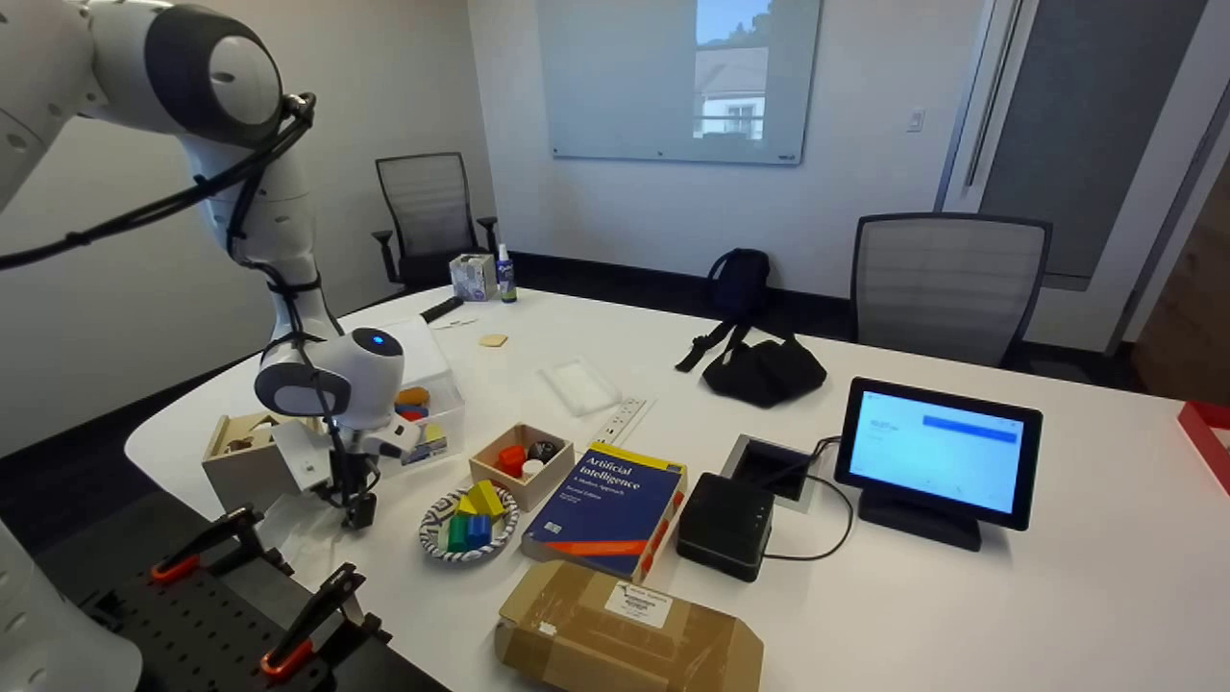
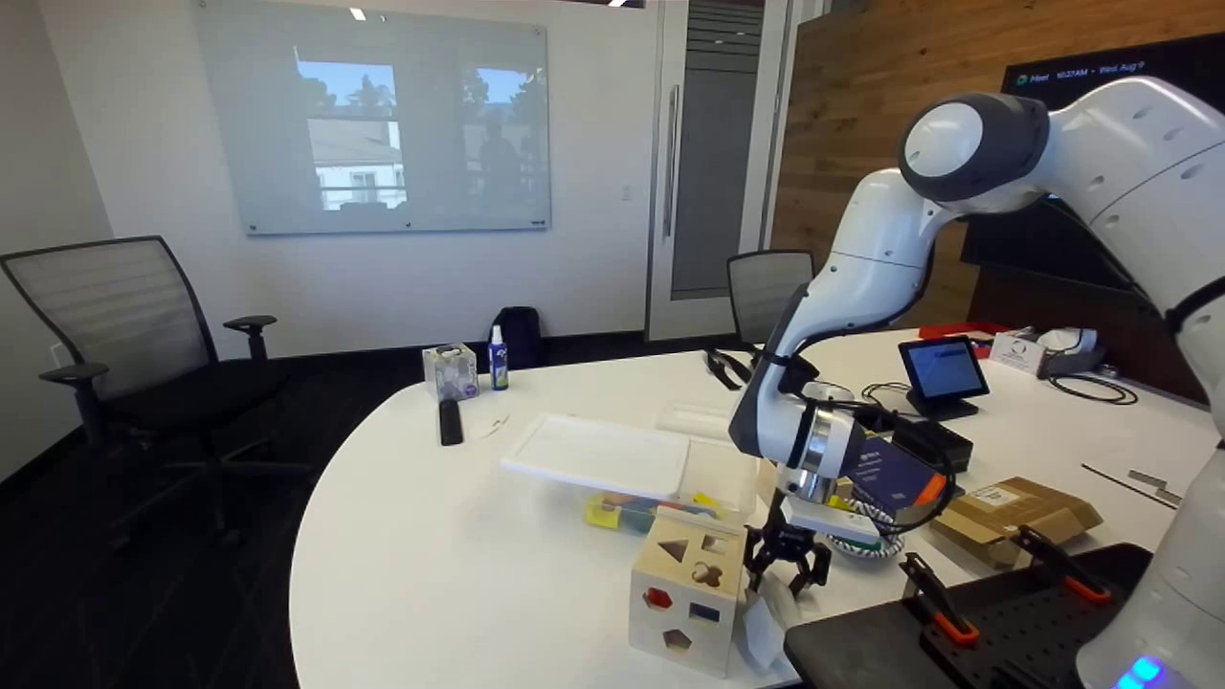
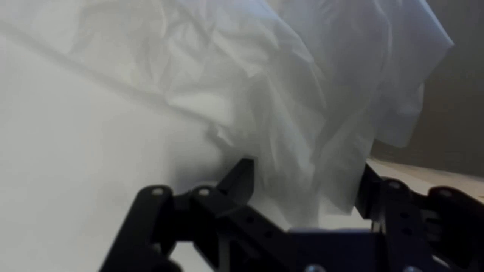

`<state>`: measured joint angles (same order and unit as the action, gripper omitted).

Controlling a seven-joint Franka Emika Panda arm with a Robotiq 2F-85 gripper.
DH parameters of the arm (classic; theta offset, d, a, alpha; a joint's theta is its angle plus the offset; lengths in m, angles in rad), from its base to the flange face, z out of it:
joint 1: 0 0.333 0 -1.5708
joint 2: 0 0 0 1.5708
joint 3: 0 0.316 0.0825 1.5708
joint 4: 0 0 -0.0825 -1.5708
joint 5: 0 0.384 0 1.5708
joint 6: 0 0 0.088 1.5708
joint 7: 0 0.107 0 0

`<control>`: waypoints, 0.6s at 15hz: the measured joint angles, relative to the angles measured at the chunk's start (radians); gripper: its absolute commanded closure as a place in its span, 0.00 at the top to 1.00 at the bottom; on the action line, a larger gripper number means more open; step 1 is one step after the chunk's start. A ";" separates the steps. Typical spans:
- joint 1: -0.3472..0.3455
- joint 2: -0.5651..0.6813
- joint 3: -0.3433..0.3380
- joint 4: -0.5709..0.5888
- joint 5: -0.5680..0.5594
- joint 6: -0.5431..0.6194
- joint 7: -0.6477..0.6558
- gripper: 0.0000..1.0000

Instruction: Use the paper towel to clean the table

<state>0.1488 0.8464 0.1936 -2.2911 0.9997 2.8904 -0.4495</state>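
The paper towel (image 3: 272, 75) is white, thin and crumpled. It fills the upper middle of the wrist view. In an exterior view it lies on the white table (image 2: 431, 565) as a pale sheet (image 2: 764, 632) between the wooden shape box and the black mounting plate. It is also faint beneath the gripper in an exterior view (image 1: 296, 538). My gripper (image 3: 306, 166) points down over the near edge of the towel. Its black fingers are wide apart, with part of the towel showing between them. The gripper also shows low over the table in an exterior view (image 2: 785, 574).
The wooden shape box (image 2: 684, 598) stands close beside the gripper. A clear bin of toys (image 2: 632, 512) is behind it. A patterned bowl with blocks (image 1: 469, 524), a small wooden box (image 1: 519, 466), a blue book (image 1: 610, 509) and a cardboard box (image 1: 625, 634) are nearby. Clamps (image 1: 312, 625) hold the mounting plate.
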 measured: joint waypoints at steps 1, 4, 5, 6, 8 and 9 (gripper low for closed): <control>-0.008 0.002 0.004 0.002 0.000 0.000 0.000 0.28; -0.028 0.001 0.020 0.002 0.000 0.004 0.000 0.05; -0.036 -0.001 0.028 0.002 0.001 0.008 0.000 0.01; -0.042 -0.002 0.035 0.001 0.002 0.013 0.000 0.00; -0.057 -0.005 0.049 -0.005 0.008 0.030 0.000 0.00; -0.065 -0.006 0.056 -0.011 0.013 0.042 0.000 0.01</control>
<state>0.0837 0.8405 0.2499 -2.3021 1.0124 2.9323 -0.4499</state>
